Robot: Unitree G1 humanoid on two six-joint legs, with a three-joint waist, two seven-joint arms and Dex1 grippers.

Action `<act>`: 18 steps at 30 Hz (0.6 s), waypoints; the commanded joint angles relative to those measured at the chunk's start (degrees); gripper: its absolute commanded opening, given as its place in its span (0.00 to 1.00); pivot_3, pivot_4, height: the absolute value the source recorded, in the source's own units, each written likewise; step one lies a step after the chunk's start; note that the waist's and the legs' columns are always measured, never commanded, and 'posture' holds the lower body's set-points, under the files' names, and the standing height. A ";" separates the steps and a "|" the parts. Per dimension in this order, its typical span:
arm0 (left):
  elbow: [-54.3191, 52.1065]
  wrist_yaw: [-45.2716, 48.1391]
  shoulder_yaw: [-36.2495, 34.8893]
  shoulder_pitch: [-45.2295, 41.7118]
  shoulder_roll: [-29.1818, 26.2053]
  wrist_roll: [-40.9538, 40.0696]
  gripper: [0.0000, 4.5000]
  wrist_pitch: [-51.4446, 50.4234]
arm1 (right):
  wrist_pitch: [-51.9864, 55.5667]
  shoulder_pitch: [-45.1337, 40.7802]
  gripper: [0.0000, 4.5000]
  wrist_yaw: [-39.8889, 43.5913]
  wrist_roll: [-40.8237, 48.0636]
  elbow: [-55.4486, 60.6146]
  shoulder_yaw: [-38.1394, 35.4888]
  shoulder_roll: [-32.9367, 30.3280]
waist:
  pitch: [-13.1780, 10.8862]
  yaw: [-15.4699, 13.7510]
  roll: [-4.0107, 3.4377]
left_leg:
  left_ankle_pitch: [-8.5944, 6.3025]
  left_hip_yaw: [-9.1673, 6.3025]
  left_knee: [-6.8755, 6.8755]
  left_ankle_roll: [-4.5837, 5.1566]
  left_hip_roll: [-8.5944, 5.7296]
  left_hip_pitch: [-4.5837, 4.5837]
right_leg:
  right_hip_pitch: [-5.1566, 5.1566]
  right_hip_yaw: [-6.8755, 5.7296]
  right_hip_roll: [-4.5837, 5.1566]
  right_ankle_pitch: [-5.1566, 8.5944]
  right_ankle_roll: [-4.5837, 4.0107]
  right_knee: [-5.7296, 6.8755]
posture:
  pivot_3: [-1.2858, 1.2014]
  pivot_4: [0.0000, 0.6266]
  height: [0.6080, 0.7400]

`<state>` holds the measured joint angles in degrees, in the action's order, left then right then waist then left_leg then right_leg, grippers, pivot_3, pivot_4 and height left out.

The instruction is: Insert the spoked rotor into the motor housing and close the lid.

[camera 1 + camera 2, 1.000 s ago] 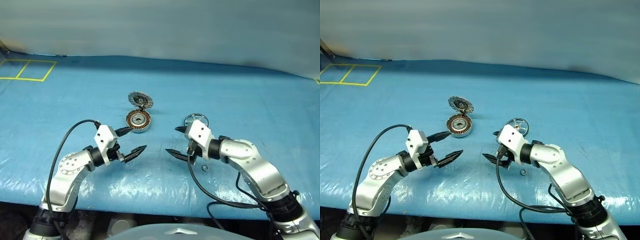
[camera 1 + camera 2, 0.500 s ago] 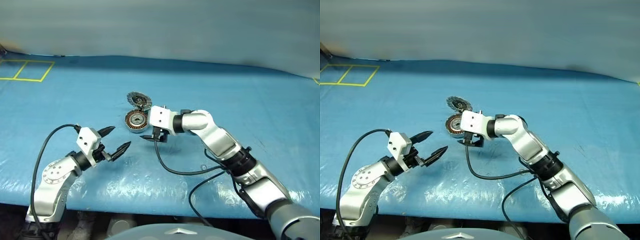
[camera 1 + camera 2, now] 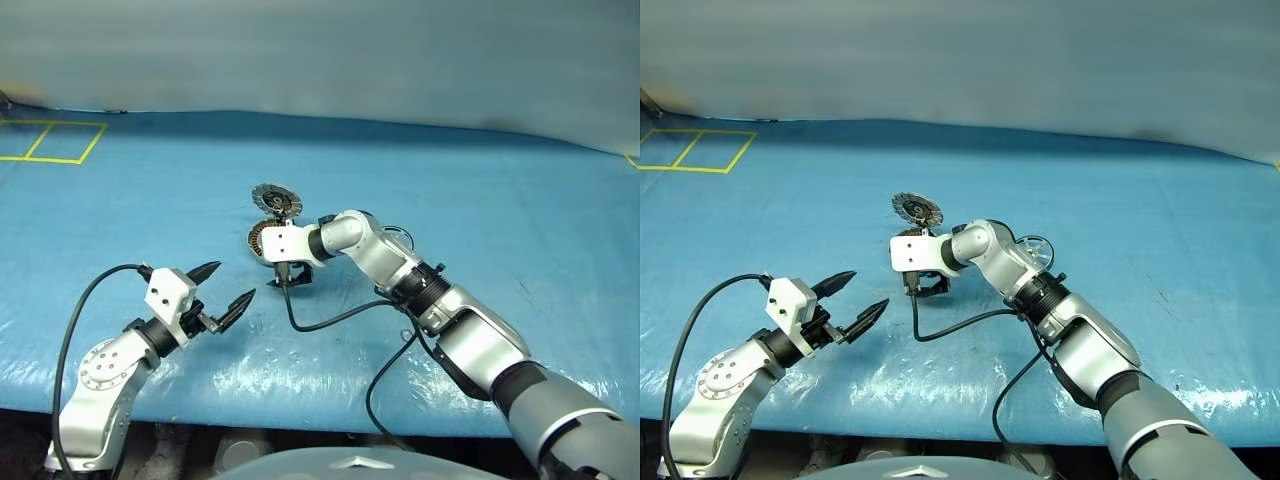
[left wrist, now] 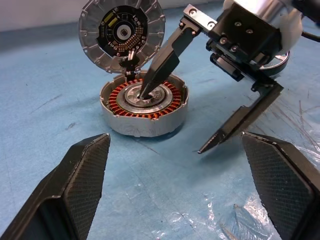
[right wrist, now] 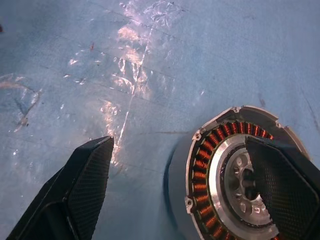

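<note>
The blue surface [image 3: 520, 210] carries everything. The right pincer [image 4: 175, 122] stands wide open and empty, one fingertip down inside the motor housing [image 4: 143, 107], whose lid [image 4: 122, 35] stands upright behind. The left pincer [image 3: 222, 288], wide open and empty, hovers nearby. The spoked rotor [image 3: 1037, 250] lies behind the right arm.

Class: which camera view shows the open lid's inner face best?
The left wrist view: the lid stands upright behind the housing, its dark segmented inner face square to the camera. Both eye views show it small and far off.
</note>
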<state>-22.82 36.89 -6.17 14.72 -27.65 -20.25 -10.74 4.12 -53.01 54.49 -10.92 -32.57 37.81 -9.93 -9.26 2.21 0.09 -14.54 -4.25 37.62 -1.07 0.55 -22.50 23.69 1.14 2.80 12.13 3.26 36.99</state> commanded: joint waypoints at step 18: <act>-3.04 -1.02 1.31 0.05 0.46 0.66 1.00 0.39 | -2.62 -2.45 0.98 2.27 -3.11 -7.98 -5.39 1.18 | -0.03 0.04 -0.05 | 0.01 -0.01 -0.05 -0.02 0.00 0.01 | 0.01 -0.01 -0.01 0.01 -0.03 0.00 | 0.52 0.24 1.00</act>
<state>-23.70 36.08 -5.06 15.28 -27.29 -19.68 -10.80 2.87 -55.30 57.10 -13.20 -41.68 32.36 -8.68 -9.30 2.25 0.04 -14.52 -4.26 37.57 -1.09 0.55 -22.49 23.70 1.13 2.79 12.13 3.24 36.99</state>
